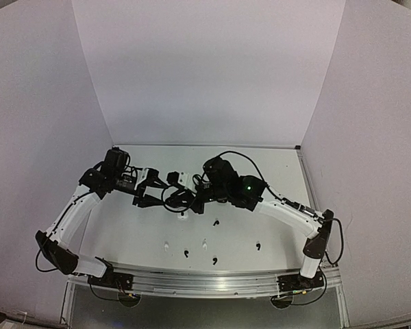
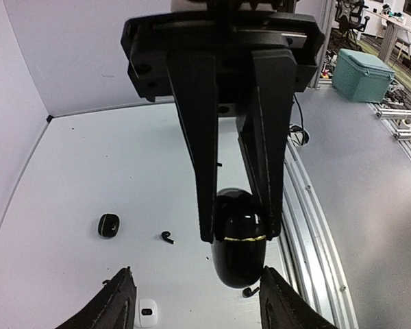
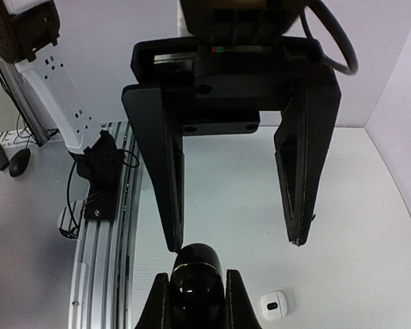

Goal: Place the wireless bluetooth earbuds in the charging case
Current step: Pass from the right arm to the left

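At the left, left gripper [image 3: 236, 241] with jaws spread wide and gripping nothing, one fingertip just beside the rounded end of the black charging case [image 2: 238, 267]. In the middle, that case held up off the table [image 1: 144, 233], apparently shut along its gold seam [image 2: 241, 239] (no gap visible there), the free half poking toward the left gripper. At the right, right gripper [image 2: 240, 234] clamped on the case's other half, fingertips reaching about to the seam. Looks like lid-opening in hand. Centre the left jaws on the free half first, with the case now nearer one finger than the other. Close on that side of the seam only, so as not to pin the halves together. Hold the right grip firm, and swing the lid gently rather than pull, to avoid a slip of the glossy shell. Nearer the bases, all six earbuds [image 1: 215, 223] loose on the table, four black and two white, none in a case.
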Tool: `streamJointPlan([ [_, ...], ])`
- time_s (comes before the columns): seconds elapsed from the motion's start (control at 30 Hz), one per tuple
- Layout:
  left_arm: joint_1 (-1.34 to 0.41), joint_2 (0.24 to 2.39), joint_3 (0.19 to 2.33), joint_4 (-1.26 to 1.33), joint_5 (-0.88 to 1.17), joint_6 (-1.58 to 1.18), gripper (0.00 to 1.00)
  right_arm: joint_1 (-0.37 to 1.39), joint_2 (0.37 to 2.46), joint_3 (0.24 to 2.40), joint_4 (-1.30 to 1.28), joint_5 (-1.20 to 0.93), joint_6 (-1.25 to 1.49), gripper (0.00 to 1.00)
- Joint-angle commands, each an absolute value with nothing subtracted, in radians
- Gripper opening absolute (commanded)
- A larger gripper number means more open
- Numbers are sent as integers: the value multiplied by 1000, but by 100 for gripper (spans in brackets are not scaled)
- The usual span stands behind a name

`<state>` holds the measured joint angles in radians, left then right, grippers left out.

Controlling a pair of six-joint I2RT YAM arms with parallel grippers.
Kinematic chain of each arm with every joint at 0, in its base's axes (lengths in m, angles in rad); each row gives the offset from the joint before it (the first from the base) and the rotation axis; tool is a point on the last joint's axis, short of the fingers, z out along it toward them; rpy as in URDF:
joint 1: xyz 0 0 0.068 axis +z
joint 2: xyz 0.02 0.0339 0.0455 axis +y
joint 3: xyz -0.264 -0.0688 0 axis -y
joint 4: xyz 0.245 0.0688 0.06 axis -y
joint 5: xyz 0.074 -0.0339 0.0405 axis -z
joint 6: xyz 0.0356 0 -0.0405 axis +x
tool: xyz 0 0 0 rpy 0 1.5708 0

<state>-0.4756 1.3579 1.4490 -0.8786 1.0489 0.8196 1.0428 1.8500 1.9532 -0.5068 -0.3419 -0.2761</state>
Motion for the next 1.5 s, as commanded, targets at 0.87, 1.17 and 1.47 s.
streamJointPlan([
  [0.87,-507,1370,1478,-930,1001,935,37,1058,1925,2103,-533,-300,-381,0],
  [1.17,-506,1362,1466,-928,1013,935,36,1058,1936,2108,-535,-284,-370,0],
  [1.47,-507,1359,1459,-923,1020,934,32,1057,1950,2122,-535,-278,-362,0],
])
